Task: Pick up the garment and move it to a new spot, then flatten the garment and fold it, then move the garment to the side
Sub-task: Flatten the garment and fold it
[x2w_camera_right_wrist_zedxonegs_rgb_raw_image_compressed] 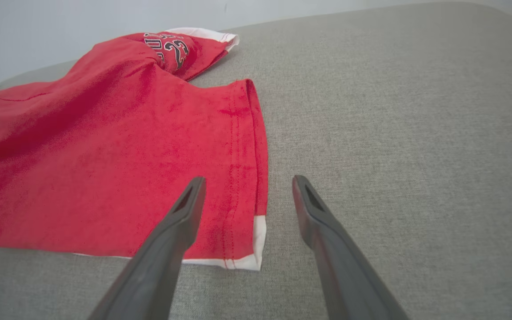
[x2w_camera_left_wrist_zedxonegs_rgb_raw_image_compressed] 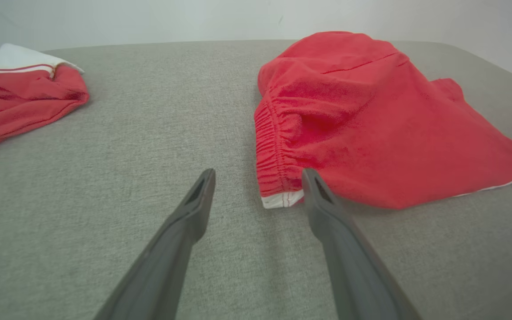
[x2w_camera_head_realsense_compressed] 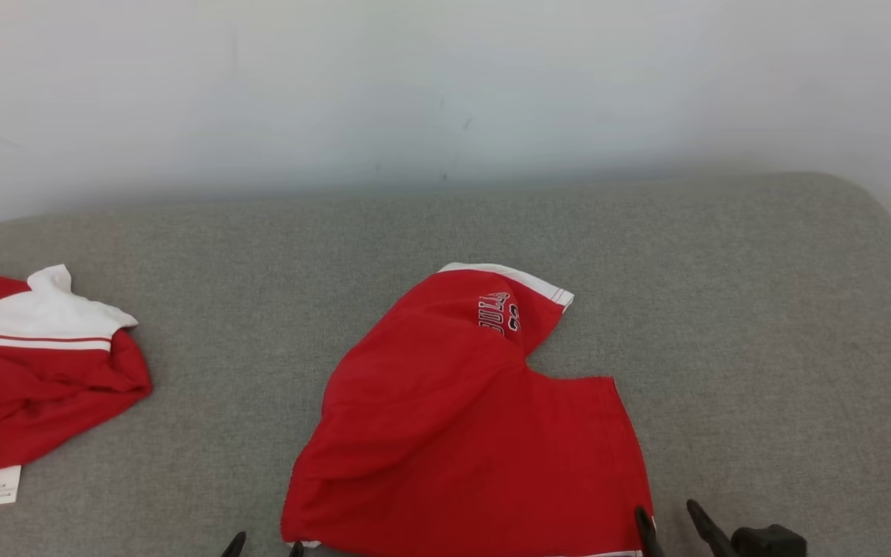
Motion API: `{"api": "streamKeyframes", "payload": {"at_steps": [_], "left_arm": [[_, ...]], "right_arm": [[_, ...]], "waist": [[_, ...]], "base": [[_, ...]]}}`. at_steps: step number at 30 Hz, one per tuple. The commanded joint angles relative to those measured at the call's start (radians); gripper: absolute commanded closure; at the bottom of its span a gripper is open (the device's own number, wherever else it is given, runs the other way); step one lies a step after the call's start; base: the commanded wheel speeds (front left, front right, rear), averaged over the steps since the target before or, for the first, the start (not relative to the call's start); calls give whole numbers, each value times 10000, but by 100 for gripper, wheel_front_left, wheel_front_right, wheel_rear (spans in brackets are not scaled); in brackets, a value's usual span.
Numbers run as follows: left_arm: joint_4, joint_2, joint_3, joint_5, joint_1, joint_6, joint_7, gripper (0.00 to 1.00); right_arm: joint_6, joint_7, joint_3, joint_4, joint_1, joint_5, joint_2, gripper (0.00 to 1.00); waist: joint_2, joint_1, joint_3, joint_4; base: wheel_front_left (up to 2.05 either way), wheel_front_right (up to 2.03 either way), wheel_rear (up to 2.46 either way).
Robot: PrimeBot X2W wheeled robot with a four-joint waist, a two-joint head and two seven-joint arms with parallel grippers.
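Garment (x2w_camera_head_realsense_compressed: pixel 461 433) is looking soft, light, probably limp; left gripper (x2w_camera_left_wrist_zedxonegs_rgb_raw_image_compressed: pixel 259 174) and right gripper (x2w_camera_right_wrist_zedxonegs_rgb_raw_image_compressed: pixel 248 179) are hovering open, empty, by its near corners, the likely holds.

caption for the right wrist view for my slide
Open right tool framing the white-trimmed corner of the red shorts on a grey surface.

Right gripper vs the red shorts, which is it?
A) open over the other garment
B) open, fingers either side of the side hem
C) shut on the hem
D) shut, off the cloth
B: the right gripper stands open, one finger over the red shorts, the other over the grey surface, the hem between them.
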Motion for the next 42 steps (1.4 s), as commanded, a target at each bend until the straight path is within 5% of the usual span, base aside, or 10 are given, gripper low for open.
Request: {"api": "streamKeyframes", "payload": {"at_steps": [1,13,14,15,16,23,31,36,42], "left_arm": [[272,2,-98,-43,-333,-163,80,0],[2866,-376,-895,183,-1941,-1240,-111,0],[3012,-434,-960,64,-1991,-1329,-107,0],[3103,-432,-1006,96,-2070,-1392,-149,64],[3234,-449,-1027,33,-2118,-1433,-152,100],[3943,-605,-1397,-359,-2289,-1691,-244,100],[2402,7,-1438,-226,-2973,-1712,70,100],[1549,591,-1895,-171,-4999,-1776,1194,100],[1015,1490,-2918,-1193,-8529,-1745,2522,100]], "right_arm": [[-22,74,42,247,-159,-64,0,0],[-22,-100,600,2824,-1215,295,3,0],[-22,-128,702,3001,-1272,374,3,34],[-21,-194,791,3107,-1326,418,7,90],[-21,-252,857,3215,-1407,469,21,100],[-22,-535,856,3575,-1646,1033,0,100],[-22,175,767,1856,-1928,1995,-170,100],[-22,1039,1183,1318,-3721,2474,-540,100],[-22,1829,1243,2203,-7086,3283,-874,100]], "waist": [[0,1,142,-12],[0,1,457,-44],[0,1,448,-41],[0,1,434,-41],[0,1,417,-44],[0,1,225,7],[0,1,372,37],[0,1,952,1],[0,1,2261,-229]], "base": [[0,0,0],[0,0,0],[0,0,0],[0,0,0],[0,0,0],[0,0,0],[0,0,0],[0,0,0],[0,0,0]]}}
